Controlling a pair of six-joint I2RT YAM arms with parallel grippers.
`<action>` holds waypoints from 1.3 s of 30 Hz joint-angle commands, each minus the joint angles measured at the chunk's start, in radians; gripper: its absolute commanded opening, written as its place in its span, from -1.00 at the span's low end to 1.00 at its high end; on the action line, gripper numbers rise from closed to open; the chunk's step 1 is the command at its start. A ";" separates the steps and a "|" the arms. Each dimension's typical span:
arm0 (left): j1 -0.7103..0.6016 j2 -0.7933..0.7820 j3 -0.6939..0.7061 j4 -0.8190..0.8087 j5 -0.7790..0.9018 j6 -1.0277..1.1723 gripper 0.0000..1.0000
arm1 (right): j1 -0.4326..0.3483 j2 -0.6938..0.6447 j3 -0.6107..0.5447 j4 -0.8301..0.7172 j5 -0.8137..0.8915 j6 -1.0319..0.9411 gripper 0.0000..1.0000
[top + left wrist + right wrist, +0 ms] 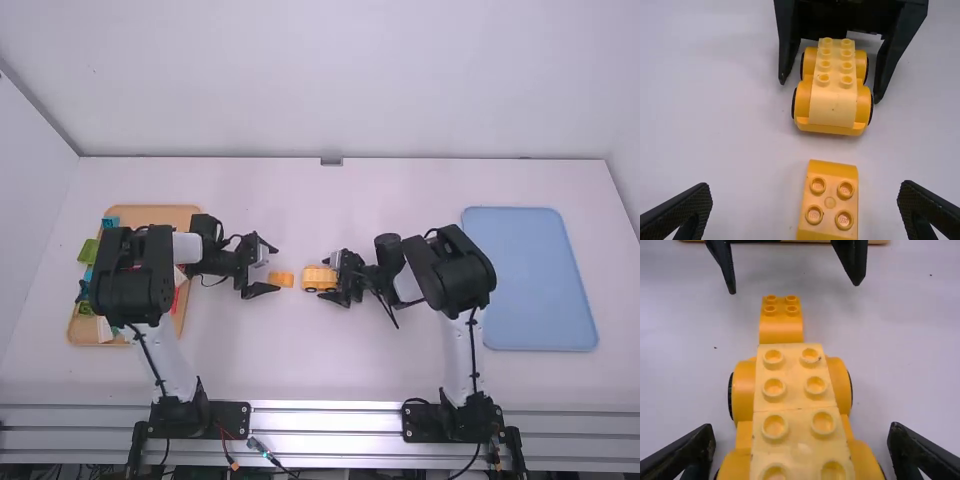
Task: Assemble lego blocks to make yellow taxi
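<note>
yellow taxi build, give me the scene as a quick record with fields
wheeled body: yellow, on the table, pale studded top on it
loose piece: yellow four-stud block, studs up, apart from the body
left gripper: open, by the loose piece
right gripper: open, fingers on either side of the body
left side: wooden tray with coloured blocks
right side: blue tray
</note>
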 commanded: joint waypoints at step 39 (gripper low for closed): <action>-0.047 0.066 -0.013 0.021 -0.071 0.027 0.38 | -0.032 0.021 -0.005 -0.007 -0.015 0.032 0.13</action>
